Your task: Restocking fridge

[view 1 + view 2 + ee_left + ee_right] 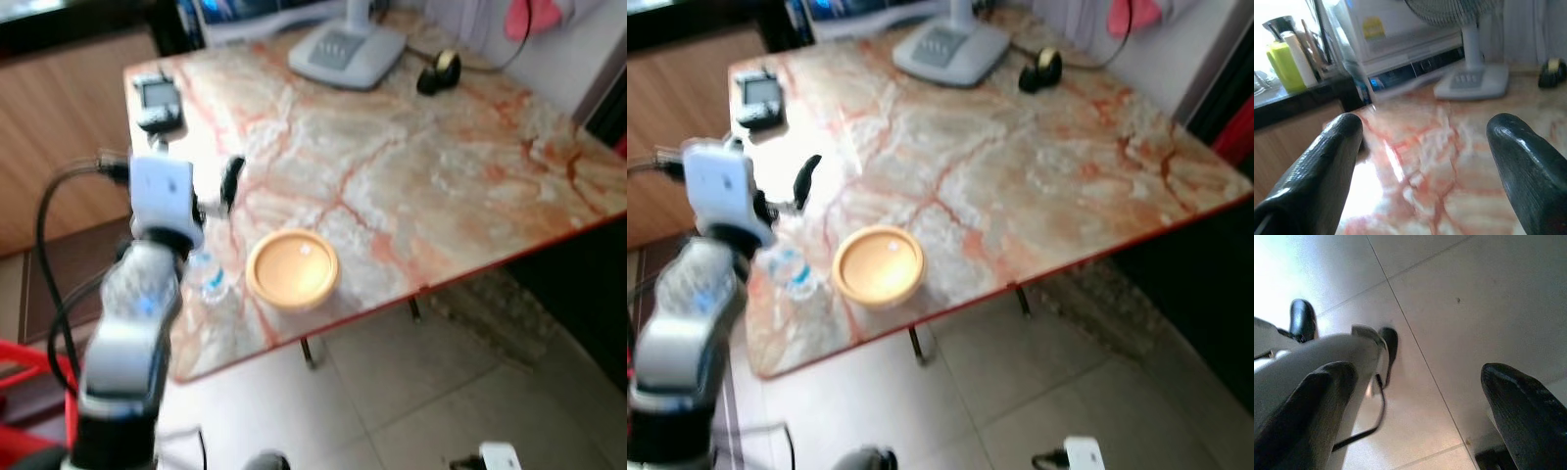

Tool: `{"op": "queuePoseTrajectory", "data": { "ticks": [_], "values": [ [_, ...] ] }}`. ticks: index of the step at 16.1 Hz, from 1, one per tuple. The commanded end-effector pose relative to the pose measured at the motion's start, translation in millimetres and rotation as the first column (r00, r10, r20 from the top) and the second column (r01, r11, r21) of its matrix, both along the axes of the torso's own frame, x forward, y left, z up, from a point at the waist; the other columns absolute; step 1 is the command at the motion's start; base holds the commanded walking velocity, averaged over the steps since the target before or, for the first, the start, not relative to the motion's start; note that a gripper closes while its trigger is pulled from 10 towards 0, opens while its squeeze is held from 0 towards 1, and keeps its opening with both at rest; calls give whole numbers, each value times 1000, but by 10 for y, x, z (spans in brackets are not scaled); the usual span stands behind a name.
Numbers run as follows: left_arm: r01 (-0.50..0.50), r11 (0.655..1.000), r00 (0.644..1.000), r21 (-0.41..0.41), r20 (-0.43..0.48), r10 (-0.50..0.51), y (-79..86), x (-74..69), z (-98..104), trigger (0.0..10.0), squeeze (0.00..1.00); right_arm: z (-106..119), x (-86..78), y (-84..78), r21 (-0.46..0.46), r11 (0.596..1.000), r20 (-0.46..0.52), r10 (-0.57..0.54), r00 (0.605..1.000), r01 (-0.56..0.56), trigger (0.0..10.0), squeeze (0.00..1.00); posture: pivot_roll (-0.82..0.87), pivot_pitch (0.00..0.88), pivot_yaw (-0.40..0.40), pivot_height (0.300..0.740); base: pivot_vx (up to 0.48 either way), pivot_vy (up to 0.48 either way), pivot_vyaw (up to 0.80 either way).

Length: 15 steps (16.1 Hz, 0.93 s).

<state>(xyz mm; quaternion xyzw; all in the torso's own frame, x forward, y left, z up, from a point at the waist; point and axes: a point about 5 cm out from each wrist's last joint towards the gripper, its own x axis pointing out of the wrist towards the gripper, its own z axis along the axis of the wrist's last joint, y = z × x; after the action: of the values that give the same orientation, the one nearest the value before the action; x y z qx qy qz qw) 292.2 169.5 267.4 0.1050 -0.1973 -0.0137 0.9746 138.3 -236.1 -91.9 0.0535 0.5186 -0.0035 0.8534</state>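
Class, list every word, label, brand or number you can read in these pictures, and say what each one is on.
None can be read.
Yellow label on the white appliance: too blurred.
Fan base buttons: markings too small.
Dark handheld device on the table: screen unreadable.

Tabletop [411,186]: beige marble pattern, orange-red veining, red edge trim. Bowl [292,268] near left: tan/orange. Fan base [348,54] far: light grey-white. Floor [441,401]: pale grey tiles. Left arm: silver, white wrist block, black end effector [1425,161] fingers. Green container [1286,66] far left; pink item [534,18] far right.
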Motion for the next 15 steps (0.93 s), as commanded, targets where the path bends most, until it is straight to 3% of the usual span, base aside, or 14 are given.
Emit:
{"op": "queuePoseTrajectory", "data": {
  "ticks": [1, 2, 3, 4, 6, 9, 11, 15],
  "values": [
    [4, 1000, 1000, -16, 6, -4, 17, -29, 142, 10000, 0, -25, -66, 4, 4, 1000, -26, 0, 1000, 0, 10000, 0, 260, 191, -10, 740, 0, 0, 0],
    [-10, 1000, 998, -16, -61, 9, 57, 9, 177, 10000, 0, -25, -64, 8, 4, 1000, -26, 2, 1000, -2, 10000, 0, 270, 192, -8, 740, 0, 0, 0],
    [-70, 996, 979, -46, -196, 59, 183, 59, 144, 10000, 0, -26, -61, 17, 5, 1000, -29, 12, 1000, -12, 10000, 0, 270, 191, -5, 740, 0, 0, 0],
    [-51, 992, 950, -115, -311, 13, 215, 73, 92, 10000, 0, -27, -60, 24, 8, 1000, -29, 17, 999, -16, 10000, 0, 270, 191, -5, 740, 0, 0, 0],
    [29, 998, 900, -49, -434, -47, 211, 52, 18, 10000, 0, -30, -60, 33, 10, 1000, -31, 16, 999, -16, 10000, 0, 277, 189, 3, 740, 0, 0, 0],
    [76, 994, 858, -72, -503, -102, 227, 36, 11, 10000, 0, -33, -64, 40, 11, 1000, -32, 16, 999, -16, 10000, 0, 281, 186, 8, 740, 0, 0, 0],
    [136, 991, 810, -12, -574, -118, 218, -31, 57, 10000, 0, -35, -67, 42, 12, 1000, -33, 18, 999, -17, 10000, 0, 279, 181, 13, 740, 0, 0, 0],
    [186, 982, 779, 33, -614, -127, 212, -101, 139, 10000, 0, -35, -69, 43, 10, 1000, -35, 23, 999, -23, 10000, 0, 281, 174, 14, 740, 0, 0, 0]
  ]
}}
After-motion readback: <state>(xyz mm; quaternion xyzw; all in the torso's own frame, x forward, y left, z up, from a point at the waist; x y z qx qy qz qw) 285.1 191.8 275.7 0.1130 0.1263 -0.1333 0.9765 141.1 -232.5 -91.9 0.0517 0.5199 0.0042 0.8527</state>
